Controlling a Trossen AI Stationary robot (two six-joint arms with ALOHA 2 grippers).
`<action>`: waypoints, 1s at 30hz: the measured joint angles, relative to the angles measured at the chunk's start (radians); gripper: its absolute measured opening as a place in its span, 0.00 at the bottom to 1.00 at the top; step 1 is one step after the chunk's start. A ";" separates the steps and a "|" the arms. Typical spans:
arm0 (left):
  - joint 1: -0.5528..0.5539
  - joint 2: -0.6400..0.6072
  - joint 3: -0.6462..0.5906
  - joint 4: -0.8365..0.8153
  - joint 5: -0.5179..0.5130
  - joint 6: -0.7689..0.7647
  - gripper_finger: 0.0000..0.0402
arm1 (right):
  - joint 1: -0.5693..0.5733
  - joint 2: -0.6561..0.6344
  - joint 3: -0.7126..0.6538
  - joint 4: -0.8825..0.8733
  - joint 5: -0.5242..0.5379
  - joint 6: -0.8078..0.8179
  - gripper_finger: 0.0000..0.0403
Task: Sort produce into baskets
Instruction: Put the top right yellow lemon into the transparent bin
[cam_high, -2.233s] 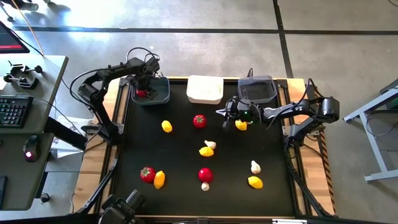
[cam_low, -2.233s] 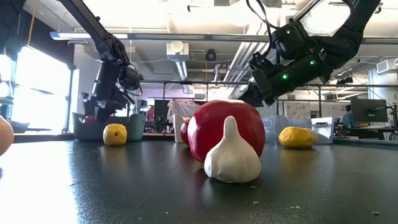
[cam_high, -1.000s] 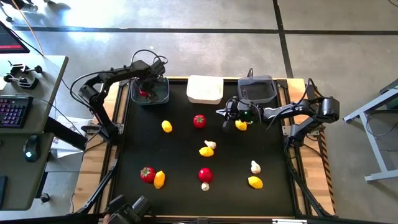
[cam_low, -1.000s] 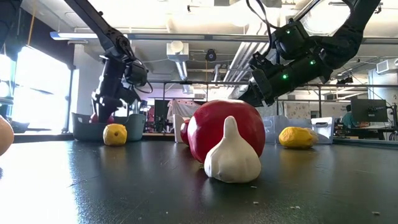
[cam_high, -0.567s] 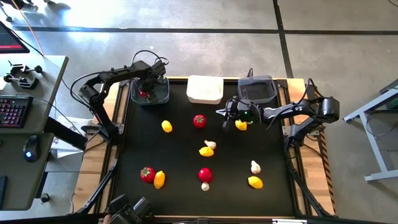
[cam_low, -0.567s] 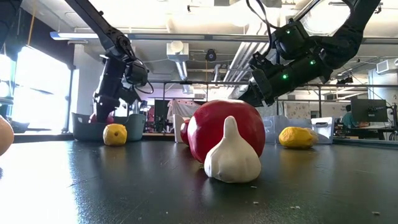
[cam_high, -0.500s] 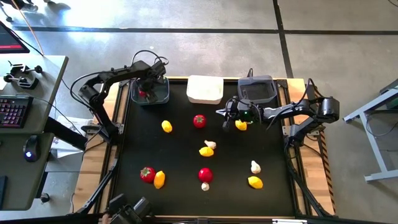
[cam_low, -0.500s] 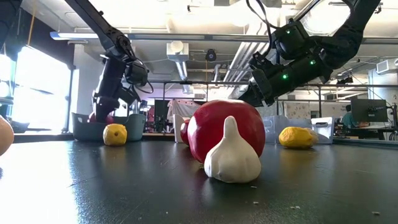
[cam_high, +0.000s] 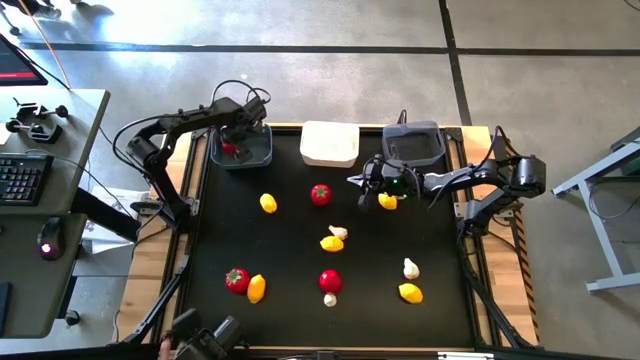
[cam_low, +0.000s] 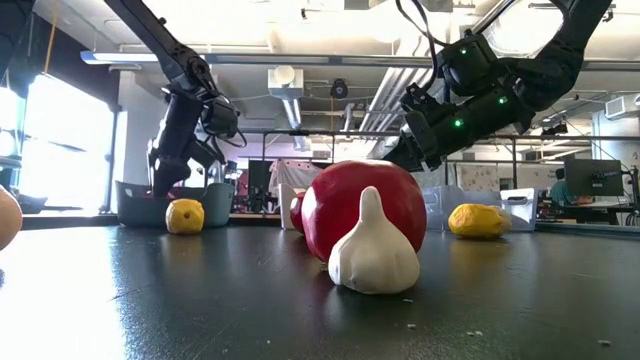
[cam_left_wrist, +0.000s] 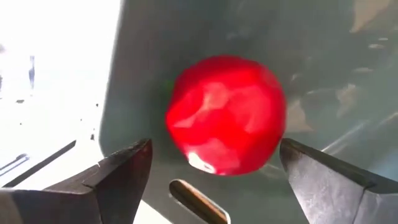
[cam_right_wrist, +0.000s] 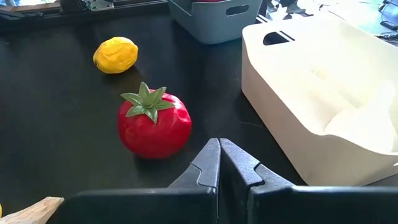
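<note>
A red tomato (cam_left_wrist: 225, 132) lies on the floor of the left dark grey basket (cam_high: 262, 158). My left gripper (cam_left_wrist: 214, 146) hangs open over it, pointing steeply down, with one finger on each side of the tomato and a narrow gap at each. My right gripper (cam_right_wrist: 219, 146) is shut and hovers over the mat near a tomato (cam_right_wrist: 154, 123) that rests on the mat, with the white basket (cam_right_wrist: 323, 93) beside it. More tomatoes, lemons and garlic bulbs lie scattered on the mat (cam_high: 290, 250).
The second dark grey basket (cam_high: 413, 145) stands at the back right. A lemon (cam_high: 387, 201) lies under my right arm. In the low view a tomato (cam_low: 345, 205) and a garlic bulb (cam_low: 373, 250) sit close to the near edge. Bare mat lies between the pieces.
My left gripper has stayed over the left grey basket and turned a little at the wrist. The tomato lies in that basket.
</note>
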 joint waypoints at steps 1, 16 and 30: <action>0.000 -0.004 0.000 0.001 -0.006 -0.001 0.84 | 0.000 0.000 0.000 0.000 0.000 0.000 0.00; -0.023 -0.191 -0.060 0.254 0.089 -0.110 0.74 | -0.009 0.000 0.001 0.000 0.000 -0.024 0.00; -0.241 -0.627 -0.443 0.810 0.350 -0.249 0.74 | 0.022 0.000 0.002 0.016 0.001 0.028 0.16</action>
